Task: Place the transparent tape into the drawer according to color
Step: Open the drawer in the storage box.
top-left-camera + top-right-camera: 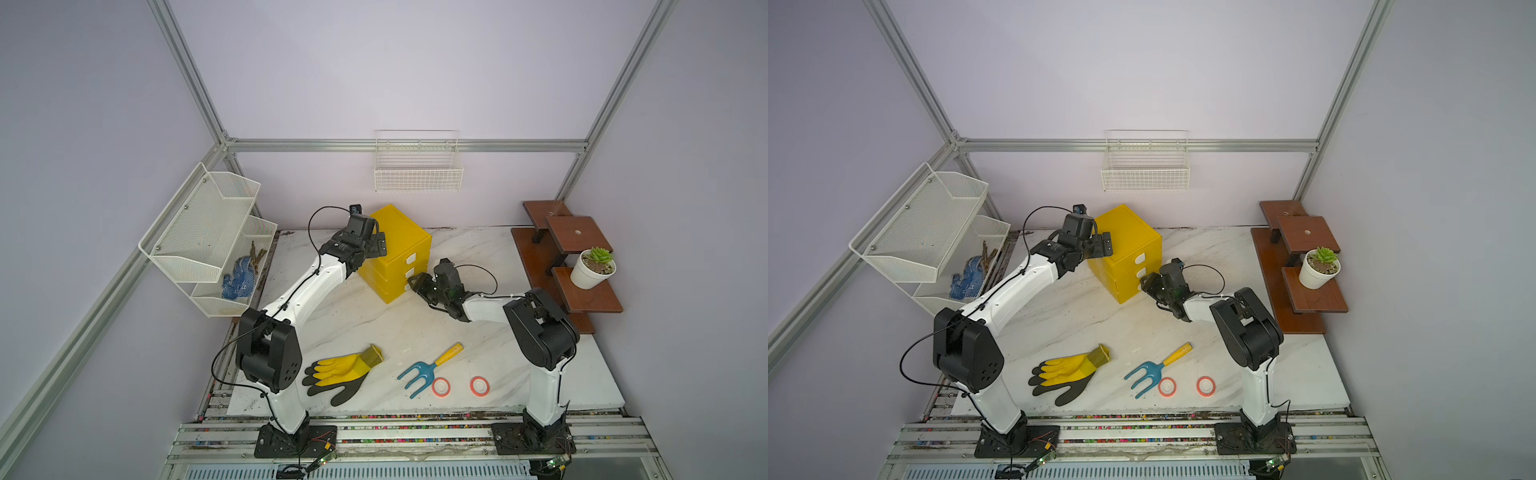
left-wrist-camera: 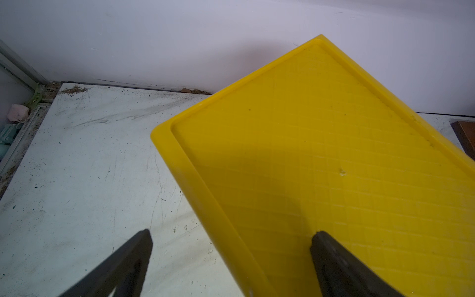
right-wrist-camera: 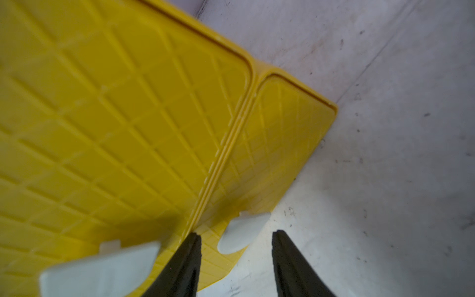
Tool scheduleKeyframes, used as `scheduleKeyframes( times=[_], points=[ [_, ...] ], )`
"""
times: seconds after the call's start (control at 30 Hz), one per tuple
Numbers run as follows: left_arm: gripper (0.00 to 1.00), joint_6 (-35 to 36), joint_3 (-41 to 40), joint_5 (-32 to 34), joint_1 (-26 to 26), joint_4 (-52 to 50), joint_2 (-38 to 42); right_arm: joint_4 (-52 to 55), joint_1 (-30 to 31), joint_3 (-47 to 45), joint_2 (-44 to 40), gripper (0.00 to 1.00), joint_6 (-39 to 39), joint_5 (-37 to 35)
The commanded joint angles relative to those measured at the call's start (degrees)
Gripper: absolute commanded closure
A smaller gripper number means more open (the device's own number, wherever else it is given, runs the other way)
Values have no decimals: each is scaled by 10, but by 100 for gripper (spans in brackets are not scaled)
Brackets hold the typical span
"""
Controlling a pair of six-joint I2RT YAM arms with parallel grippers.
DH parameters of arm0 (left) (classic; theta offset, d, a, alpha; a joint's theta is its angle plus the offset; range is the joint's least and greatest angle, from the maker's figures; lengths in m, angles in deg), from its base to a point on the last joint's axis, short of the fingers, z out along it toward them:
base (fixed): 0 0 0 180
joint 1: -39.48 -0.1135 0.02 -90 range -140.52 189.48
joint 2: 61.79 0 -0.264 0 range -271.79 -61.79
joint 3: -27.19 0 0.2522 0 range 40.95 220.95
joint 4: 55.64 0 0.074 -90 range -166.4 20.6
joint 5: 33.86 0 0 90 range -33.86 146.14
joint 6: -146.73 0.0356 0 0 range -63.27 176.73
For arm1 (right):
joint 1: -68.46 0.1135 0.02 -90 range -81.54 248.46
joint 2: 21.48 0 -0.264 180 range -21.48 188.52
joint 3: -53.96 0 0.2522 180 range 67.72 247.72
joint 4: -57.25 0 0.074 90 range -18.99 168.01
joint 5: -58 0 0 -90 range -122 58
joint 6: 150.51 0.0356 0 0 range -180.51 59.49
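Note:
Two red-orange transparent tape rolls (image 1: 441, 387) (image 1: 479, 385) lie flat near the table's front, also in a top view (image 1: 1167, 387) (image 1: 1205, 385). The yellow cabinet (image 1: 399, 232) stands at the back with its three drawers shut. My left gripper (image 2: 232, 232) is open and straddles the cabinet top's left rim (image 2: 205, 205), one finger over the lid and one over the table. My right gripper (image 3: 236, 235) is at the lowest drawer (image 3: 282, 141). Its jaws stand apart around that drawer's white tab handle (image 3: 241, 231), with gaps on both sides. The middle drawer's handle (image 3: 102, 270) is beside it.
A yellow and black glove (image 1: 336, 372) and a blue hand rake (image 1: 424, 370) lie by the tapes. A white mesh rack (image 1: 199, 232) holding a blue glove (image 1: 239, 276) hangs left. A wire basket (image 1: 417, 166) is on the back wall. A brown shelf (image 1: 582, 237) bears a potted succulent (image 1: 592, 270).

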Motion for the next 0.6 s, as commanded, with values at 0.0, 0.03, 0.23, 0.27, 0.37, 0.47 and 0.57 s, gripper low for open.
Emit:
scheduleKeyframes(
  times=[0.0,0.03,0.23,0.27,0.37,0.47,0.57],
  points=[
    [0,12,-22,-4,-5,-62,-16,38,-3,34,19,54,6,-5],
    [0,12,-22,-4,-5,-63,-15,55,-2,39,19,55,7,-5],
    [0,10,-21,-8,-4,-61,-19,117,-3,53,26,59,10,-14],
    [0,9,-21,-9,-4,-62,-20,126,-3,54,26,60,9,-17],
    [0,9,-21,-6,-4,-63,-20,145,-4,55,24,62,10,-18],
    [0,9,-21,-3,-4,-62,-20,170,-4,56,16,64,5,-11],
    [0,10,-18,-2,-5,-63,-22,207,-7,58,10,64,-9,-5]
  ],
)
